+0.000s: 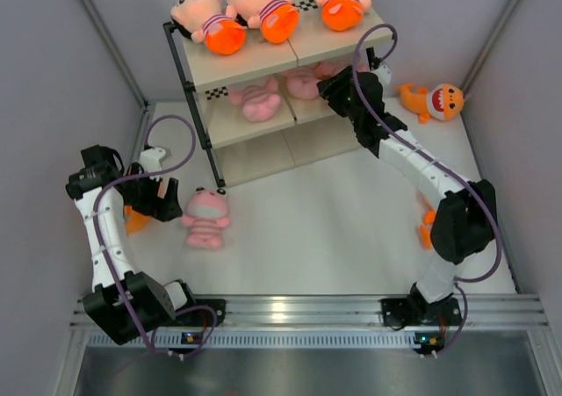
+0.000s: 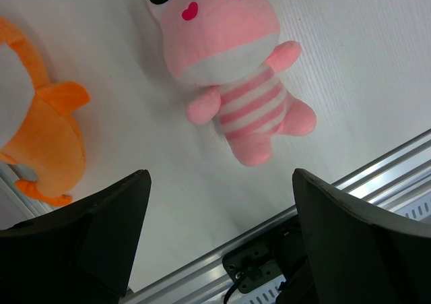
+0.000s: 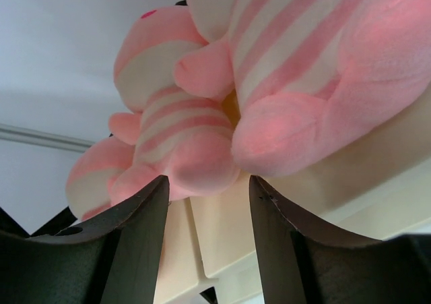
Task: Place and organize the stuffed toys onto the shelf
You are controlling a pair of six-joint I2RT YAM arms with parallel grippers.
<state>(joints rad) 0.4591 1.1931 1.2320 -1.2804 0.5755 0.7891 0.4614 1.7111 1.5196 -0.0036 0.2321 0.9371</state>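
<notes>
Left gripper [image 2: 215, 240] hangs over the table, jaws spread wide, nothing between them and nothing touched. Through the gap in its wrist view lies a pink striped-belly animal [image 2: 236, 81] on its back on the white table [image 2: 363, 61], with an orange shark [image 2: 40, 142] just off to the side. From overhead, that pink animal [image 1: 206, 219] is right beside the left gripper [image 1: 171, 205], in front of the shelf [image 1: 250, 62].

Over to the right arm: it reaches in at the middle tier, right gripper [image 1: 338, 89] at the shelf's right end. In its wrist view the jaws stand about half apart, and the beige board [image 3: 222, 243] shows between the fingers [image 3: 135, 236]. Three pink animals sit on that tier: the nearest pink animal [image 3: 316, 81] fills the upper right, the next pink animal [image 3: 168, 135] has its bottom right at the fingertips. Touching or not, I cannot tell; nothing is clamped.

The top tier carries three peach-headed dolls [image 1: 263, 8] in a row. Another orange shark [image 1: 432, 102] lies on the table to the right of the shelf.
</notes>
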